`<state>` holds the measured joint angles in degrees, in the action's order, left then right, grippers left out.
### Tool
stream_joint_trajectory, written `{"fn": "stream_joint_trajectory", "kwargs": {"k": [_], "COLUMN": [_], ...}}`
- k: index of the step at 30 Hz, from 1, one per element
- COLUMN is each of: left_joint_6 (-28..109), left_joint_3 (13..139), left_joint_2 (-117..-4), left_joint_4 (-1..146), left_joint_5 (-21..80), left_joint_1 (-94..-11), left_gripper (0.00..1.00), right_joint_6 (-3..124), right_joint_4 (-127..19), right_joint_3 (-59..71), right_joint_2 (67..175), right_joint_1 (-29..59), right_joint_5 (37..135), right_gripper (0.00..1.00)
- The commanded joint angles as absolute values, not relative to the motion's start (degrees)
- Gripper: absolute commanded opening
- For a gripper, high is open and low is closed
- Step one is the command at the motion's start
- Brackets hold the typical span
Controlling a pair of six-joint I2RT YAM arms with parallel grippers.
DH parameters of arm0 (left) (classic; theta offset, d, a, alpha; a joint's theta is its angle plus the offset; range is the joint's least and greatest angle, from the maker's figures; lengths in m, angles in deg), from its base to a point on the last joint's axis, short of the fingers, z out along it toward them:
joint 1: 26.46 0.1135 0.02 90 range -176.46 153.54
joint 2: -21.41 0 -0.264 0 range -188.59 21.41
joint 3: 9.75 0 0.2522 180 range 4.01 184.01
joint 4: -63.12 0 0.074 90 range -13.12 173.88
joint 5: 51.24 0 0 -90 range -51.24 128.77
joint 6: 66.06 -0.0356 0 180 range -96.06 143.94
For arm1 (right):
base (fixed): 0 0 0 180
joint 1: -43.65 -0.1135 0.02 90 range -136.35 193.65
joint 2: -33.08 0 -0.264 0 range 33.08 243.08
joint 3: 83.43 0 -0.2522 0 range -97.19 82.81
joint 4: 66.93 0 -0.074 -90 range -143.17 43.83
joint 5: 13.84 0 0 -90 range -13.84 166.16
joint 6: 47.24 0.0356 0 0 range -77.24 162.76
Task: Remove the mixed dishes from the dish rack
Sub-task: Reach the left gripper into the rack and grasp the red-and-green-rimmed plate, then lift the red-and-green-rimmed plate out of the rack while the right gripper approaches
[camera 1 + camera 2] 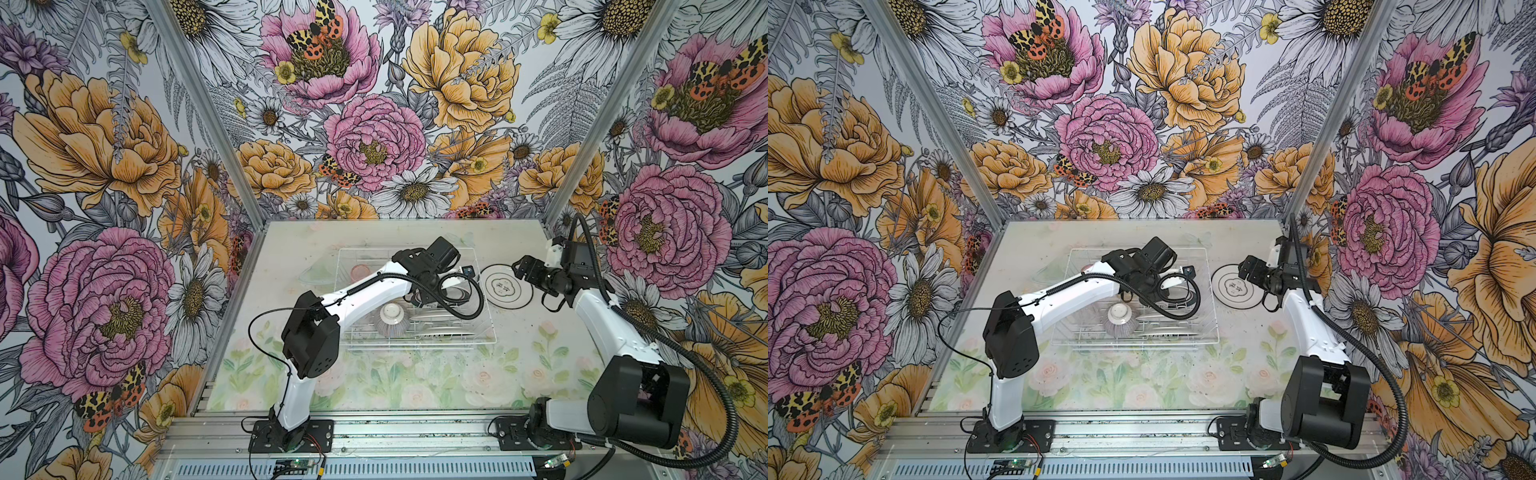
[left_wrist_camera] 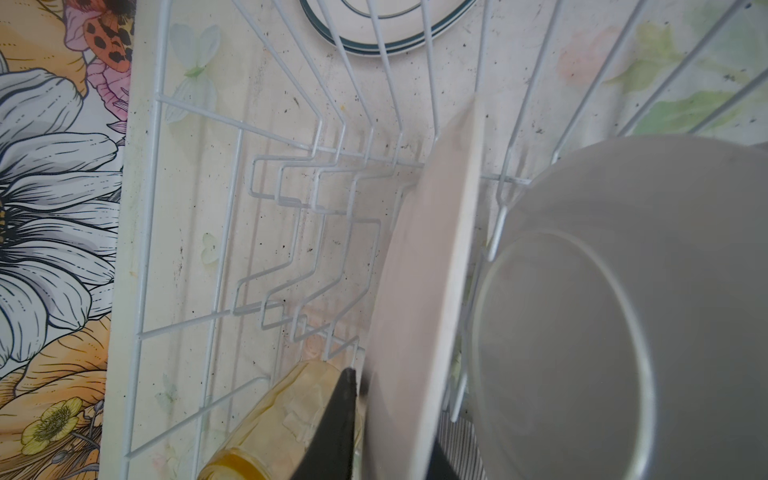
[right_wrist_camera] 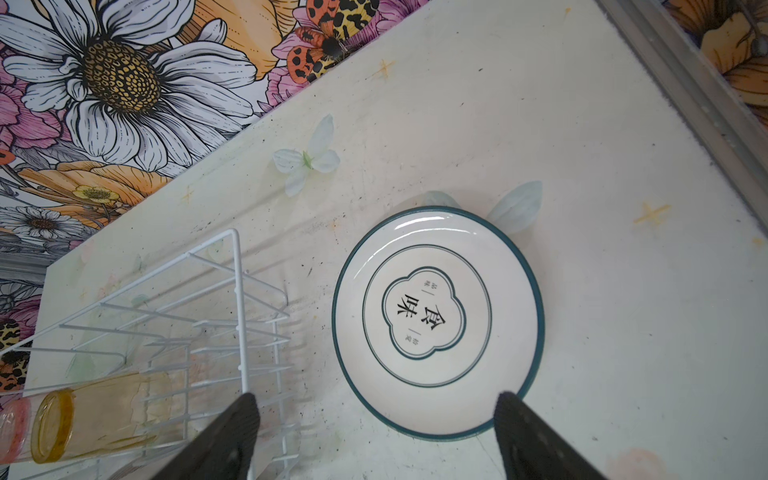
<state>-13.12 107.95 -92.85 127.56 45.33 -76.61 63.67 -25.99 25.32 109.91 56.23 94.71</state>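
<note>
White wire dish rack: sits mid-frame in both top views, on the floral table.
Left gripper: reaches into the rack from the left of the frame. Its dark fingers pinch the rim of an upright plate, one on each face.
Right gripper: jaws spread wide and empty, hovering over a teal-rimmed plate that lies flat on the table just right of the rack.
Inside the rack: an amber tumbler lies on its side. A ribbed bowl sits upside down towards the rack's lower edge.
</note>
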Motion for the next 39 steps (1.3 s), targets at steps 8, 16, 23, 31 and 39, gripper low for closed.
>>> {"fn": "stream_joint_trajectory", "kwargs": {"k": [8, 16, 23, 31, 39], "left_joint_6": [-14.4, -14.3, -14.0, -12.1, -10.9], "left_joint_3": [107.8, 107.4, 107.1, 106.9, 106.6], "left_joint_2": [-92.4, -91.9, -90.8, -87.8, -85.0], "left_joint_4": [125.5, 124.9, 124.9, 124.1, 123.3], "left_joint_5": [47.8, 47.0, 44.5, 41.6, 39.6], "left_joint_1": [-77.0, -76.9, -76.3, -74.6, -73.5], "left_gripper": [0.11, 0.06, 0.03, 0.03, 0.03], "right_joint_6": [63.2, 63.2, 63.1, 63.1, 63.0], "right_joint_4": [-26.6, -26.6, -26.6, -26.6, -26.6], "right_joint_3": [24.7, 24.7, 24.7, 24.6, 24.7], "right_joint_2": [109.9, 109.9, 109.9, 109.5, 109.4], "right_joint_1": [55.5, 55.3, 55.0, 54.8, 54.4], "right_joint_5": [95.1, 95.0, 94.7, 94.4, 94.6], "right_gripper": [0.90, 0.89, 0.89, 0.89, 0.88]}}
